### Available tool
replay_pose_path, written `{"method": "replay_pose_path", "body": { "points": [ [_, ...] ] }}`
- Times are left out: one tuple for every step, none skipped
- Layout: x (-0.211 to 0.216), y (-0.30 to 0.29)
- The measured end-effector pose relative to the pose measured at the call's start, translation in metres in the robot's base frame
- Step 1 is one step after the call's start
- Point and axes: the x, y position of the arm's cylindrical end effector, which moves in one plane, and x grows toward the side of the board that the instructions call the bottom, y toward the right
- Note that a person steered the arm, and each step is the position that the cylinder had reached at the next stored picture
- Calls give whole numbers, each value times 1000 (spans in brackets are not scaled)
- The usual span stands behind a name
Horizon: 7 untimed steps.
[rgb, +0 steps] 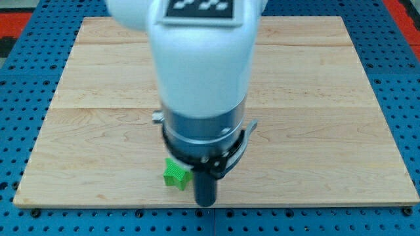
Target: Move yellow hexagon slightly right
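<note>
A pale wooden board (315,98) with visible plank seams is laid on a blue pegboard (400,78). 1 ribbed green block (174,175), its shape partly hidden, is seen near the bottom edge. My tip (206,203) is set just right of it, gripping nothing. The yellow hexagon is hidden behind the white arm (200,65).

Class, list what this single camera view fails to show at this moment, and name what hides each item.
- Yellow hexagon: not visible; presumably behind the arm body.
- Green block: its right side is covered by the arm, so its shape is unclear.
- My tip: visible, just right of the green block; contact cannot be judged.
</note>
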Motion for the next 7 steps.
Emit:
{"method": "replay_pose_path", "body": {
  "points": [
    [1, -32],
    [-5, -32],
    [-10, -33],
    [-11, -33],
    [-15, -33],
    [-15, -70],
    [-31, -128]
  ]
}}
